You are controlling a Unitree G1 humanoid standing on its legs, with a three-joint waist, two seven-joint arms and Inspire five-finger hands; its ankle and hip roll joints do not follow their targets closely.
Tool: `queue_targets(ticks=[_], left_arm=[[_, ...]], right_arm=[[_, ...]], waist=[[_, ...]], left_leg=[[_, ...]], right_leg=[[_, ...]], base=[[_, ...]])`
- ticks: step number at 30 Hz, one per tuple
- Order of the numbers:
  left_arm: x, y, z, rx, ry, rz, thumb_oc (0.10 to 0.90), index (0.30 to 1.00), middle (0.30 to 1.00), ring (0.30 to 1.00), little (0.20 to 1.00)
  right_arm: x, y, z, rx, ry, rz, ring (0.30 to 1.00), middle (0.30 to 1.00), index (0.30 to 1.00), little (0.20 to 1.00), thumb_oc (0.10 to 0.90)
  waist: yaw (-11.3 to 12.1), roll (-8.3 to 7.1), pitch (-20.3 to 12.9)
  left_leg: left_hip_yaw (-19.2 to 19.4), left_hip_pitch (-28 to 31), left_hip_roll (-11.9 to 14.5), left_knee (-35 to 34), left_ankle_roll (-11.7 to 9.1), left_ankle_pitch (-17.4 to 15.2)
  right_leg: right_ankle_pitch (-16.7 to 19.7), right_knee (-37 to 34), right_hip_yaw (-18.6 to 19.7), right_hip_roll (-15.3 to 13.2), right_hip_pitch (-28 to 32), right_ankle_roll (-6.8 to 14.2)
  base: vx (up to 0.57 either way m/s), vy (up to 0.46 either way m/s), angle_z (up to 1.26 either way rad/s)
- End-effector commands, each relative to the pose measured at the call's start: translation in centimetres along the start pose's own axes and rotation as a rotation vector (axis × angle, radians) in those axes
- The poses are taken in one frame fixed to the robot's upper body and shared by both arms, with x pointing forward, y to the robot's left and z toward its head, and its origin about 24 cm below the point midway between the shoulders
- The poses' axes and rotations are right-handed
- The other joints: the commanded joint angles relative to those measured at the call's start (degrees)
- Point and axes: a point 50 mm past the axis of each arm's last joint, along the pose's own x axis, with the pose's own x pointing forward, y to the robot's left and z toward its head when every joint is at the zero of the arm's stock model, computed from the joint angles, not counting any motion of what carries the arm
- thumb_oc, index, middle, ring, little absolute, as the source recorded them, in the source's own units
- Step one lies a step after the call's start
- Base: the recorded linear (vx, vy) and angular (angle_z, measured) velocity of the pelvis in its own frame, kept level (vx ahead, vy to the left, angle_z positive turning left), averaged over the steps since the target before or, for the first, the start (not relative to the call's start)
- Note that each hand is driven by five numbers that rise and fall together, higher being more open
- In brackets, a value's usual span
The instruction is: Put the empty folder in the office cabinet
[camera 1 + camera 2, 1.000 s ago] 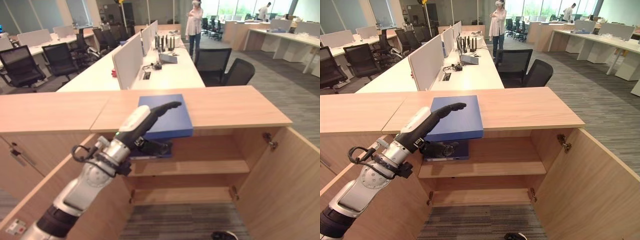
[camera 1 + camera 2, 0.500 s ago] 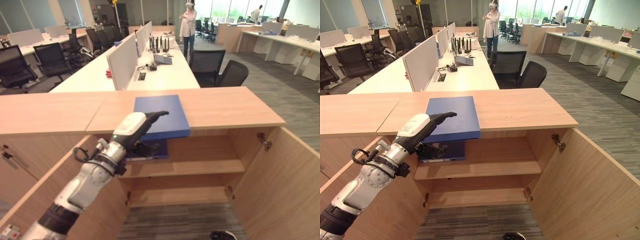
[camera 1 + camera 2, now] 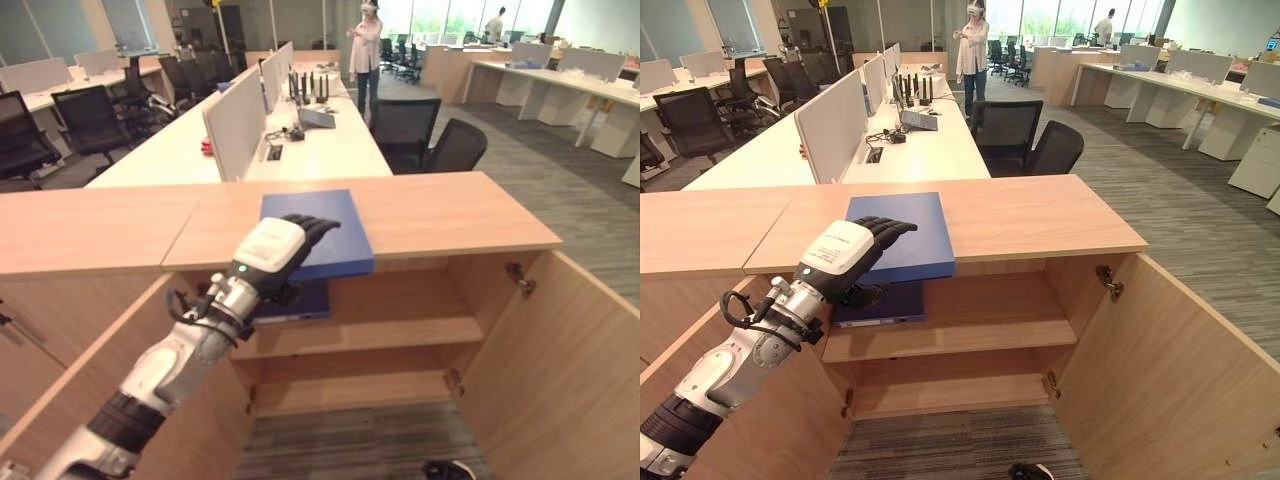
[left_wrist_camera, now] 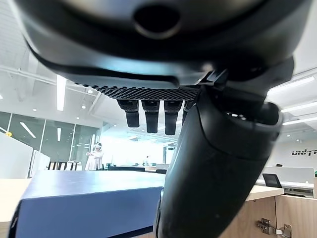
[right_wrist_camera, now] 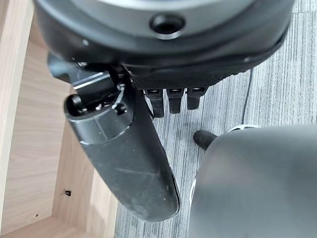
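- Blue folder [image 3: 318, 228] lies flat on the cabinet top [image 3: 450, 210], its near edge overhanging the front lip above the open cabinet [image 3: 390, 330].
- Left hand [image 3: 275, 250] sits at the folder's near-left corner: fingers [image 3: 315, 225] laid over the top, slightly bent, thumb below the overhang. Left wrist view shows the fingers [image 4: 148, 115] above the folder with a gap between; grip looks not yet closed, so the hand reads as released.
- Right hand [image 5: 129, 144] hangs low by the cabinet side, fingers open, holding nothing.
- Risk: a one-corner grip could let the folder tilt and slide off the lip as it is drawn out.
- Risk: a second dark blue folder [image 3: 880, 303] already lies on the upper shelf [image 3: 400, 332] just under the hand; the incoming one may catch or push it.
- Room: both doors stand wide; right door [image 3: 560, 350] well apart. Shelf free to the right of the stored folder, lower compartment open.
- Person [image 3: 366, 45] stands far off among the desks, no interference.
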Motion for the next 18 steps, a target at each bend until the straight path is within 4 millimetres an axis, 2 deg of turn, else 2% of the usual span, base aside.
queue_targets(ticks=[1,7,18], left_arm=[[3.2,6.1,0.2,0.102,-0.051,0.286,0.800,0.900,0.900,0.900,0.900],[2.9,5.6,-0.3,0.079,-0.015,0.284,0.800,0.900,0.900,0.900,0.900],[3.7,4.8,-2.2,0.236,0.070,0.239,0.800,0.900,0.900,0.900,0.900]], right_arm=[[-0.2,-0.2,-1.7,-0.044,0.052,-0.005,0.900,0.900,0.900,0.900,0.800],[-0.2,-0.1,-1.9,-0.045,0.059,-0.004,0.900,0.900,0.900,0.900,0.800],[-0.2,-0.3,-1.8,-0.071,0.052,-0.013,0.900,0.900,0.900,0.900,0.800]], waist=[[-1.25,-1.05,0.09],[-1.36,-1.13,0.05],[-1.93,-1.02,-0.09]], left_leg=[[-2.10,0.76,0.08,-0.19,-1.20,-5.47],[-1.90,0.82,0.05,-0.19,-1.18,-5.50],[-1.59,0.76,0.15,-0.19,-1.23,-5.48]], right_leg=[[-7.86,0.49,0.19,-3.26,5.44,5.79],[-7.81,0.49,0.30,-3.27,5.44,5.80],[-7.84,0.49,0.68,-3.22,5.18,5.88]], base=[[0.00,0.000,0.00],[0.00,0.001,-0.01],[0.00,0.000,0.00]])
